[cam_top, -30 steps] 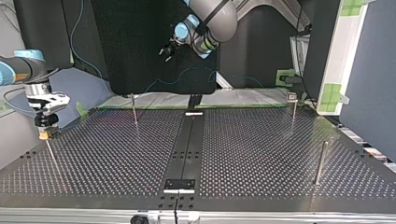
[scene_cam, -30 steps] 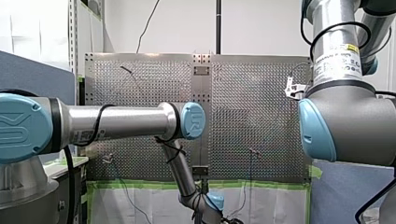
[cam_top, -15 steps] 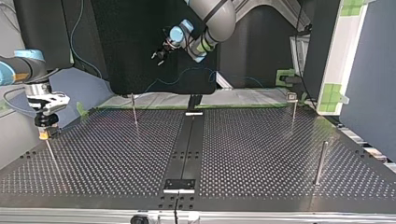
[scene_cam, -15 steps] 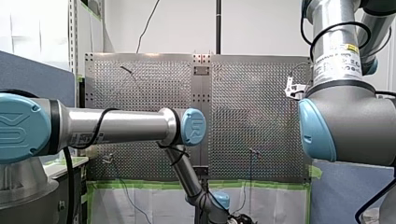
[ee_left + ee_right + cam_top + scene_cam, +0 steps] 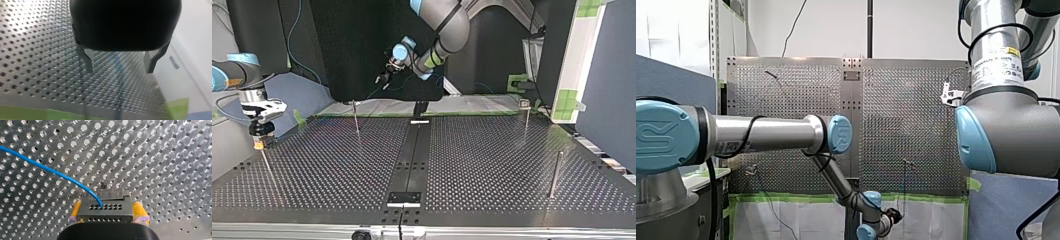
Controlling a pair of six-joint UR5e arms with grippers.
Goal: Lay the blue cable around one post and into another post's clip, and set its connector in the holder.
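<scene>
My right gripper (image 5: pixel 108 212), on its yellow pads, is clamped on the grey metal connector block (image 5: pixel 105 206) just in front of the shiny upright perforated metal panel (image 5: pixel 162 157), at the far left of the top view. The thin blue cable (image 5: pixel 37 164) enters one of the block's holes and curves off across the panel. My left gripper (image 5: pixel 119 69), black with metal fingers (image 5: pixel 88 62), hangs with jaws spread and nothing between them, by the panel's edge near a strip of green tape (image 5: pixel 30 112).
</scene>
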